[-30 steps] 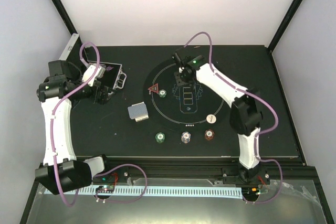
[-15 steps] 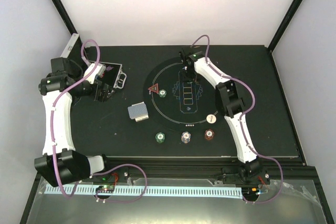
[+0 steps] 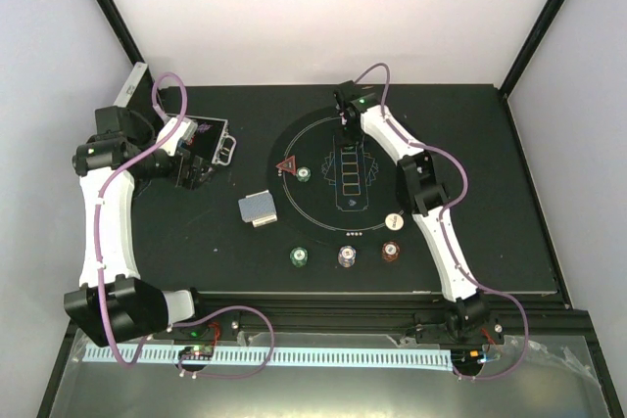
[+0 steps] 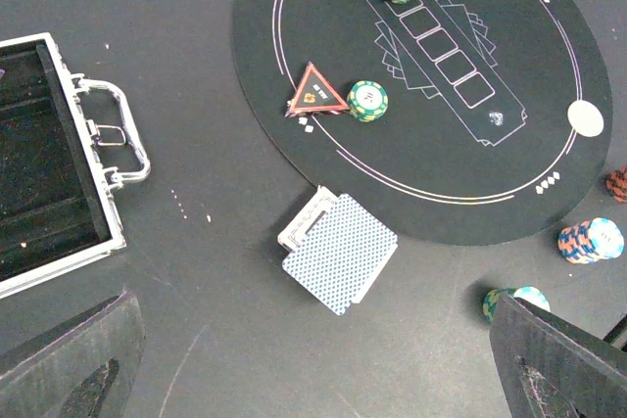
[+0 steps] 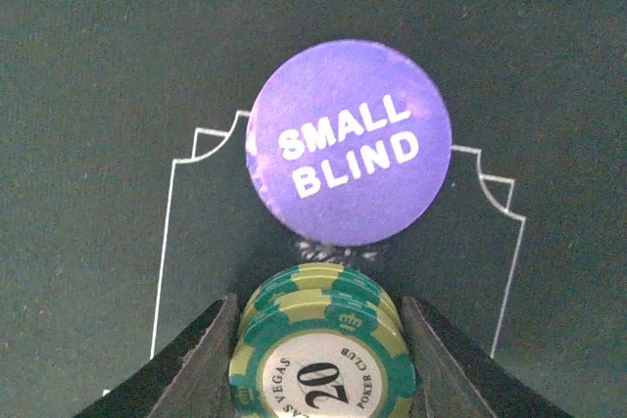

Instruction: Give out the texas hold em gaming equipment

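Right gripper point(image 5: 321, 340) is clamping a green chip stack point(image 5: 323, 384) beside the purple small-blind disc point(image 5: 349, 142) at the far edge of the mat point(image 4: 323, 36); left gripper point(image 4: 313, 364) is hanging wide open at left.

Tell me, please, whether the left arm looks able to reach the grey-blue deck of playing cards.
Probably yes: the grey-blue deck lies alone on bare table, and the left arm has its jaws open and empty.

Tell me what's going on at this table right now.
The right gripper holds a stack of green chips at the far end of the round mat, beside the purple Small Blind disc. The left gripper hangs open near the open silver case, holding nothing. The card deck lies beside the mat.
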